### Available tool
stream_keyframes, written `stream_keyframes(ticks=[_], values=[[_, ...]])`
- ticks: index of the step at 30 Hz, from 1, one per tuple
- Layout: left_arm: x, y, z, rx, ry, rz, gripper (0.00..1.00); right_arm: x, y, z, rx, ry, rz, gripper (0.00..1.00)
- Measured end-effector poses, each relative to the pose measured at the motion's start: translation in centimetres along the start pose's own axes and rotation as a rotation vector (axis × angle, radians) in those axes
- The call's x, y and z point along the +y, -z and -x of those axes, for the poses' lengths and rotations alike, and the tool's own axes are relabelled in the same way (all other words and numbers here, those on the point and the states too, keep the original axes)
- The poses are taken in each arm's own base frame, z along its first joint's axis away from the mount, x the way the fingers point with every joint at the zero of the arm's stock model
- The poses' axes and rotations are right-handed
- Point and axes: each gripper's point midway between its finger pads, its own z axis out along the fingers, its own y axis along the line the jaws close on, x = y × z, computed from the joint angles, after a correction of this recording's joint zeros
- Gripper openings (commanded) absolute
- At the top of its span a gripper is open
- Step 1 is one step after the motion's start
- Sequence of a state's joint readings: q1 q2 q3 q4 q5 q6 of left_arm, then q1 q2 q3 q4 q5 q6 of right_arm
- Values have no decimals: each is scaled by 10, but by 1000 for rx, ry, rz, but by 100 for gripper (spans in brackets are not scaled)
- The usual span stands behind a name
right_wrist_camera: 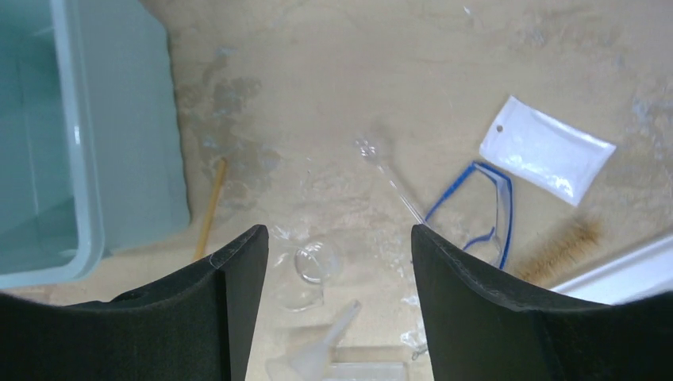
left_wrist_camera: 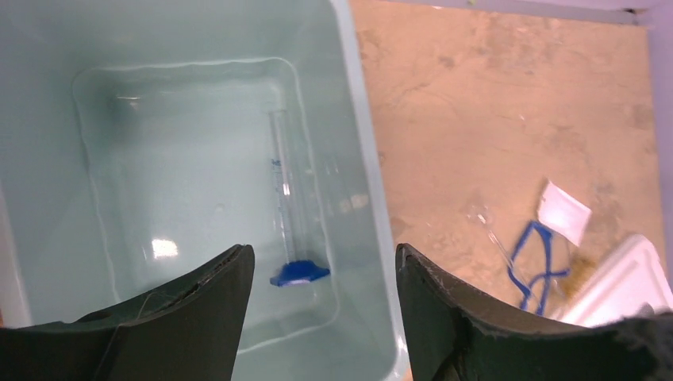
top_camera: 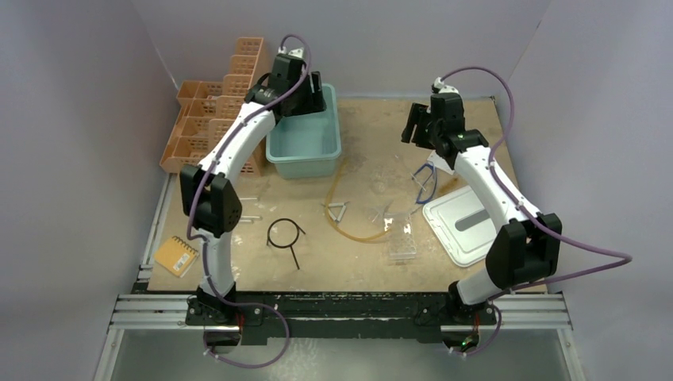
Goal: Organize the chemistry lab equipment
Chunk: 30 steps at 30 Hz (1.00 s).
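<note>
Found the left claw (left_wrist_camera: 323, 252) wide open above the teal bin (left_wrist_camera: 361, 159), with nothing between its pads. Directly under it, on the bin floor, saw one blue-capped clear tube (left_wrist_camera: 279, 182), laid along the bin with the blue end nearer to the claw. Could make out nothing else inside. Found the right claw (right_wrist_camera: 340, 232) also spread and empty, hanging over the table (right_wrist_camera: 333, 71). Just ahead of it, saw a thin glass stem (right_wrist_camera: 389, 181), laid diagonally and ending close to the blue-framed goggles (right_wrist_camera: 480, 208), placed a little right of the claw's line. Saw small round glassware (right_wrist_camera: 313, 262) beside the left pad. Judged the right arm nearer to all of these, with the bin well apart on its left.
</note>
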State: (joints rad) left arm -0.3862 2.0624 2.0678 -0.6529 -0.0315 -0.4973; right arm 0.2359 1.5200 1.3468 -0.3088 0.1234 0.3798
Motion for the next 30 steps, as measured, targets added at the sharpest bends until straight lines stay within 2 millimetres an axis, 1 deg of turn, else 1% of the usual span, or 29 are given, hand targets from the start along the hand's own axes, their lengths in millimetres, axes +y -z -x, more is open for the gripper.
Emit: stream_keyframes(ticks=[2,4,7,10,12,15,17,18,19,21,24,27,28,30], values=[[-8,13,5,-14,-12,-42,65,-7,-1,-7,34,-10,-18,60],[-14,24,3,-14,-23,-86,65,-12,-6,-18,77,-7,-26,60],[-19,35,-6,1,-39,-130,65,-13,-15,-32,136,6,-9,60],[-16,43,-23,35,-55,-137,65,-4,-20,-51,204,34,34,61],[-13,49,-33,58,-65,-130,65,7,-21,-62,237,61,65,61],[-4,66,-46,97,-82,-89,65,23,-20,-73,262,89,103,61],[3,87,-53,118,-89,-51,63,33,-18,-78,273,96,130,62],[6,98,-57,125,-91,-38,63,35,-18,-78,273,94,134,62],[9,113,-63,133,-94,-29,62,37,-18,-78,271,89,136,63],[16,145,-81,162,-101,-25,61,37,-19,-76,264,67,130,63],[20,189,-111,207,-113,-57,60,38,-20,-73,251,37,127,63],[24,218,-142,266,-111,-99,60,41,-22,-68,230,13,128,62],[25,224,-152,289,-107,-112,59,41,-23,-65,220,5,124,61],[28,229,-171,335,-98,-132,59,41,-24,-62,206,-11,117,60]])
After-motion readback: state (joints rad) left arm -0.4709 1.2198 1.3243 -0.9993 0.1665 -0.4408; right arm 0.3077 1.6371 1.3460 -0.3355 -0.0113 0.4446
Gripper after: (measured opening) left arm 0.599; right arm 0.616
